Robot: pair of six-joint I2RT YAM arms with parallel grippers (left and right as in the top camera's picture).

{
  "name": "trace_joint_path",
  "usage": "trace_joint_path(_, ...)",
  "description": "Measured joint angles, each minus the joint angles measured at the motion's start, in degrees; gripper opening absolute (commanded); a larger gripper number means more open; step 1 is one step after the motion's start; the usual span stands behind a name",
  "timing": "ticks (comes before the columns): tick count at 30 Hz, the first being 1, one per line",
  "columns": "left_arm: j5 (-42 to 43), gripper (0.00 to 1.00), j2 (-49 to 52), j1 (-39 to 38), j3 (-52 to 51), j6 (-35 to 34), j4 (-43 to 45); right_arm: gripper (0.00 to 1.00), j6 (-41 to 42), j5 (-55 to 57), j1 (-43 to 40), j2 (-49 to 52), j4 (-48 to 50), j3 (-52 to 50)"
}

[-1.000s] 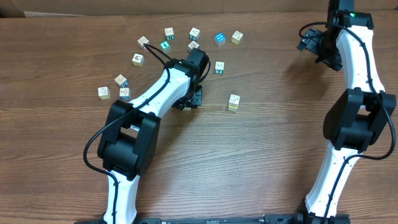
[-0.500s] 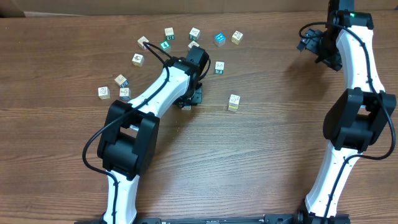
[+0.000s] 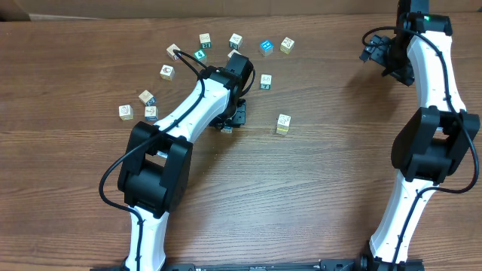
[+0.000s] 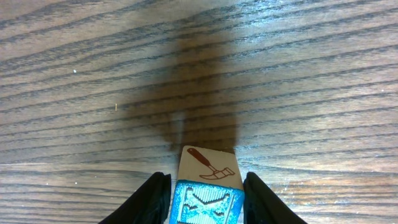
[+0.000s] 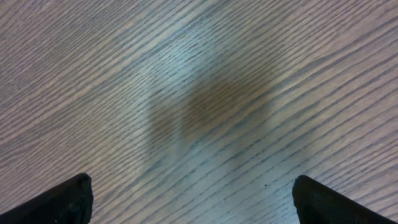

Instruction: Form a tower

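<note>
Now your left gripper clamps a small blue-and-white wooden picture cube, the yellow-green-sided wooden tower stands apart to its right, and your right gripper gapes wide, far right.

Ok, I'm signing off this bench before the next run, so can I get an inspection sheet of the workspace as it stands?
Surface: wood-grain table, no spills seen.
Job's things: blue cube with a red-handled tool pictured on one face, in the left gripper; whether anything is stacked, cannot tell.
Clutter: loose picture cubes scattered beyond the left arm.
Grippers: left closed on the blue cube; right gripper open, empty.
Cables: black cable looping off the left arm.
Surroundings: pale strip beyond the table's far edge.
</note>
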Motion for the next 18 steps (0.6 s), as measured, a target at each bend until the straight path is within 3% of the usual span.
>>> trace_joint_path(18,0.0,0.36,0.0,0.0,0.0,0.0,0.0,1.00,0.0,0.0,0.0,0.0,0.0,0.0)
